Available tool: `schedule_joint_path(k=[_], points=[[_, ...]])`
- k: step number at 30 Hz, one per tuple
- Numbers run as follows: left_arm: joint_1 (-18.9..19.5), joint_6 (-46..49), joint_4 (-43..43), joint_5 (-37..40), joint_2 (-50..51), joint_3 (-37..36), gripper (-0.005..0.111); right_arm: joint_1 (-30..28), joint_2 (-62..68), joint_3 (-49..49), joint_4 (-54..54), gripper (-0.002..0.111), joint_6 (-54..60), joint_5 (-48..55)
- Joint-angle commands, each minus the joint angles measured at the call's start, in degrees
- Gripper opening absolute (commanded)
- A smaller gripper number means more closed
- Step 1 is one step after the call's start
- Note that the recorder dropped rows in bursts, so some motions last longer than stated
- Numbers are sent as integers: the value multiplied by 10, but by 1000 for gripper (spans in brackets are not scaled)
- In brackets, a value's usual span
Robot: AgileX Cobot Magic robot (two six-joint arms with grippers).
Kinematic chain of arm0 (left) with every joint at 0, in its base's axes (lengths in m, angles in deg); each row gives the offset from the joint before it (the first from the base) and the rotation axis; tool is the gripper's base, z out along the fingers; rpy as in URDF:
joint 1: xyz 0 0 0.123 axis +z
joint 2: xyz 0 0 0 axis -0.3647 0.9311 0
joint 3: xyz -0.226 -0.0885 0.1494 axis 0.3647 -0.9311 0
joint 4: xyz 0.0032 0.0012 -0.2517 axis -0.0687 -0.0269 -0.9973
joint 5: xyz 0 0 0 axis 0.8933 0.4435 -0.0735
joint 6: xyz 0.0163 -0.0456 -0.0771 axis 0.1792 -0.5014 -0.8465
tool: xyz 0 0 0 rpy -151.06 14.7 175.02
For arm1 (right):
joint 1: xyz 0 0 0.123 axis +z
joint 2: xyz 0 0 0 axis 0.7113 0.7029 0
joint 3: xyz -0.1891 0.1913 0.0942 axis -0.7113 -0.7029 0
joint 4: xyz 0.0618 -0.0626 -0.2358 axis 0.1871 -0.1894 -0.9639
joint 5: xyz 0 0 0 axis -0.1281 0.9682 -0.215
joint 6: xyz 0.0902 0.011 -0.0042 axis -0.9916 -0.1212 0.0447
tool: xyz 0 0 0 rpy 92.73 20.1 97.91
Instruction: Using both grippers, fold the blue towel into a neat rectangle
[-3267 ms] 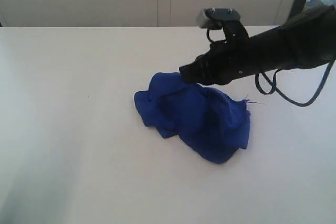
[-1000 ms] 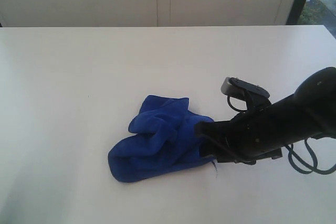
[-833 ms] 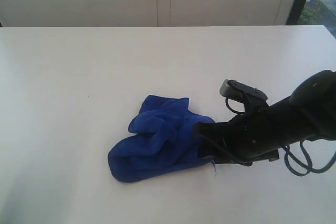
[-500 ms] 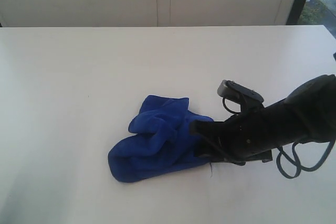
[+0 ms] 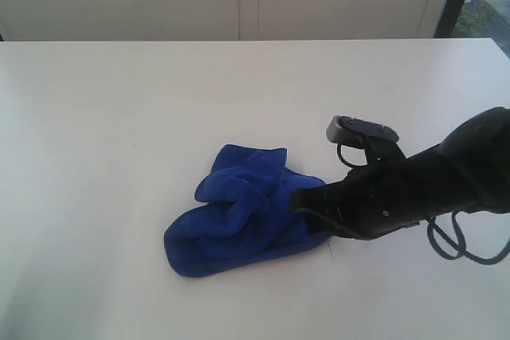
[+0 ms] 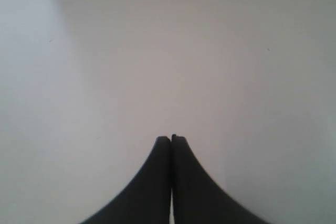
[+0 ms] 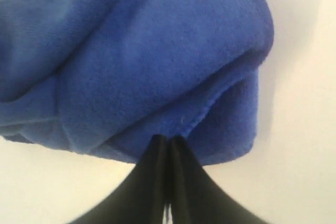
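My right arm (image 5: 434, 185) reaches in low from the right, lying almost level. The right gripper (image 7: 168, 139) has its jaws pressed together, seemingly pinching the hem of the blue towel (image 7: 157, 61). My left gripper (image 6: 171, 139) points mostly outward, jaws closed tight on nothing.

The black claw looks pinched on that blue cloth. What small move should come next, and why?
Probably lift the right gripper a little and pull outward. Its jaws look shut on an edge of the blue towel, which lies crumpled on the table; raising that edge should start opening it out for folding.
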Motion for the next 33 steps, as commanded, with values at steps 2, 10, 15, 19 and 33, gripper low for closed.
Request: schedule_joint_path(k=[2,10,15,19,33], points=[[-4,-5,-4,-2,0,-2,0,1,-93,-3,-83,0,6,-10],[-4,-5,-4,-2,0,-2,0,1,-243,25,-375,0,-126,60],[-4,-5,-4,-2,0,-2,0,1,-240,64,-630,0,-293,193],[-4,-5,-4,-2,0,-2,0,1,-206,63,-672,0,-345,171],[-4,-5,-4,-2,0,-2,0,1,-137,94,-1036,0,-671,257]])
